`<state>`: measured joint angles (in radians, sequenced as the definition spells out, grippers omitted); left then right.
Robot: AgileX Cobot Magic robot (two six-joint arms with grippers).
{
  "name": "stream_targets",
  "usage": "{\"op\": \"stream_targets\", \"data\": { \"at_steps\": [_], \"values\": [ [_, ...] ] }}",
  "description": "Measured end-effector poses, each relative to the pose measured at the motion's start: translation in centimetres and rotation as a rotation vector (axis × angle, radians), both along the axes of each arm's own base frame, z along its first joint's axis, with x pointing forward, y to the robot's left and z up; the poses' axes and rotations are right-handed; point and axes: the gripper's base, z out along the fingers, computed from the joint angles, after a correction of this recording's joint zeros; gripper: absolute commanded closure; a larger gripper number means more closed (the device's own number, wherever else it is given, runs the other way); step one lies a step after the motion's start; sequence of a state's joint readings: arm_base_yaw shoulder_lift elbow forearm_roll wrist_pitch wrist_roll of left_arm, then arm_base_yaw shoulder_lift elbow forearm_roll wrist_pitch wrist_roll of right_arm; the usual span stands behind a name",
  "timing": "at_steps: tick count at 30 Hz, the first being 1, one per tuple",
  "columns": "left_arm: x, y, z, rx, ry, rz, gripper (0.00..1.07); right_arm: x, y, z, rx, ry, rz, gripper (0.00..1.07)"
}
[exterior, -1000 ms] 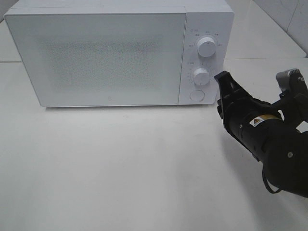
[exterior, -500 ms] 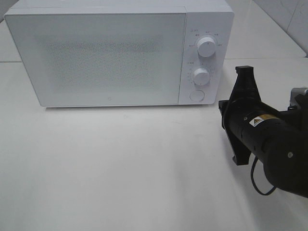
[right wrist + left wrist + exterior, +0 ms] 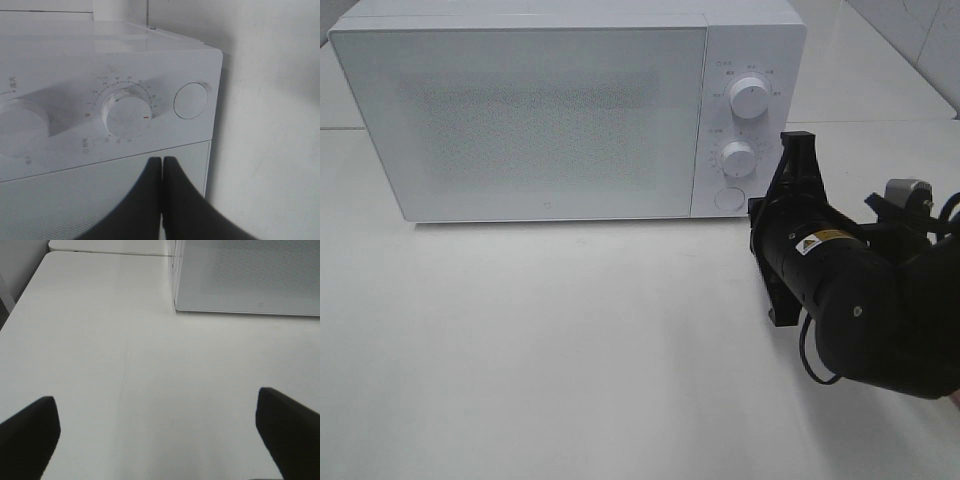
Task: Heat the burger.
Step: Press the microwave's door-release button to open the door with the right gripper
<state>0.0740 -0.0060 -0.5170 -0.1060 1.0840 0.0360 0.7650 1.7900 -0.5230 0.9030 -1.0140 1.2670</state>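
A white microwave [image 3: 550, 110] stands along the far edge of the counter [image 3: 570, 350], its frosted door [image 3: 520, 120] shut flat against the body. Its control panel [image 3: 760, 60] faces the near edge of the counter and carries an upper knob [image 3: 749, 97], a lower knob [image 3: 737, 158] and a round button [image 3: 728, 198] beneath them. The black right arm [image 3: 860, 300] reaches in from the near right corner and stands in front of the panel's lower right part.

The right tool [image 3: 162, 162] is closed, its two fingers [image 3: 150, 200] pressed together with nothing between them. Its tips point at the microwave front, near the seam between door and panel and just beside the lower knob; whether they touch the surface I cannot tell. The left tool [image 3: 157, 430] hangs over bare counter toward the left edge, well apart from the microwave, spread wide and holding nothing.

The burger shows in no view, and the frosted, closed door does not show what lies behind it, so I cannot tell where it lies relative to either tool
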Motion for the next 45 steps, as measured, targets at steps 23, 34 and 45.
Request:
{"op": "stream_targets", "data": {
  "at_steps": [23,34,45],
  "values": [
    [0.0,0.0,0.0,0.0,0.0,0.0,0.07,3.4,0.7,-2.9,-0.003,0.045,0.006,1.07],
    [0.0,0.0,0.0,0.0,0.0,0.0,0.07,4.7,-0.3,-3.9,0.001,0.078,-0.001,1.07],
    [0.0,0.0,0.0,0.0,0.0,0.0,0.07,6.7,0.2,-4.6,0.01,0.078,0.011,1.07]
  ]
}}
